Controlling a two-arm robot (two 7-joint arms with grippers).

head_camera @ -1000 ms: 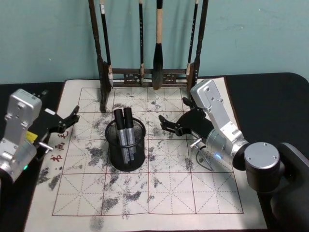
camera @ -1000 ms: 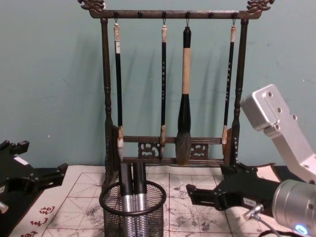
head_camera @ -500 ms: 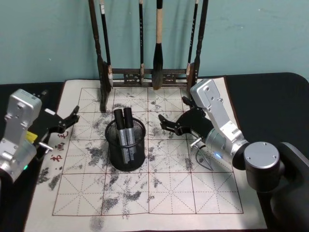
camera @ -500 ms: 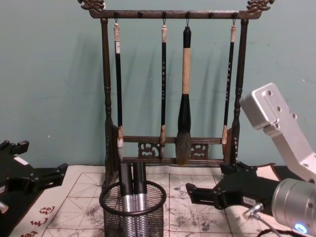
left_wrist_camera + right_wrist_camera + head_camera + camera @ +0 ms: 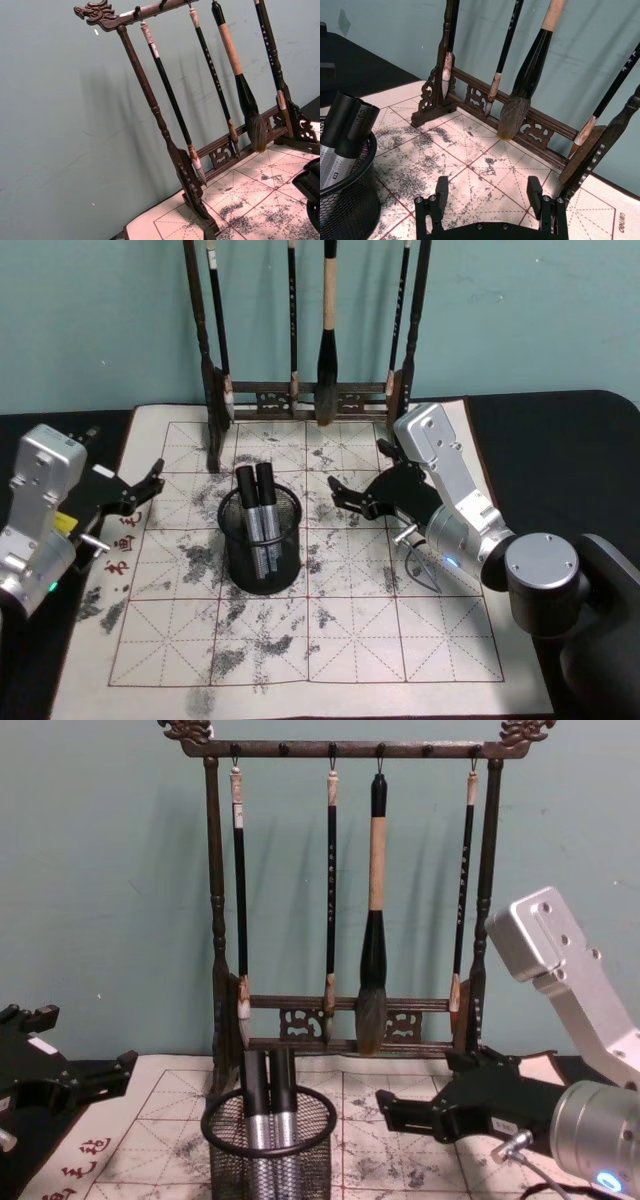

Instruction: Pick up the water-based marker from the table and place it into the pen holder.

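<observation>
The pen holder [image 5: 262, 558], a black wire-mesh cup, stands on the ink-stained gridded mat [image 5: 350, 640] left of centre. Two water-based markers [image 5: 256, 502] with black caps and silver barrels stand upright inside it, side by side. They also show in the chest view as markers [image 5: 268, 1092] in the pen holder [image 5: 300, 1172], and in the right wrist view as markers [image 5: 346, 125] in the pen holder [image 5: 355, 200]. My right gripper [image 5: 362, 472] hovers just right of the holder, open and empty; it is also seen as the right gripper [image 5: 487, 192] and the right gripper [image 5: 420, 1082]. My left gripper [image 5: 148, 490] rests at the mat's left edge, open and empty.
A tall dark wooden rack [image 5: 310, 395] hung with several brushes stands along the mat's far edge, close behind the holder and my right gripper. The rack [image 5: 165, 145] is large in the left wrist view. Bare dark table [image 5: 560, 450] lies to the right.
</observation>
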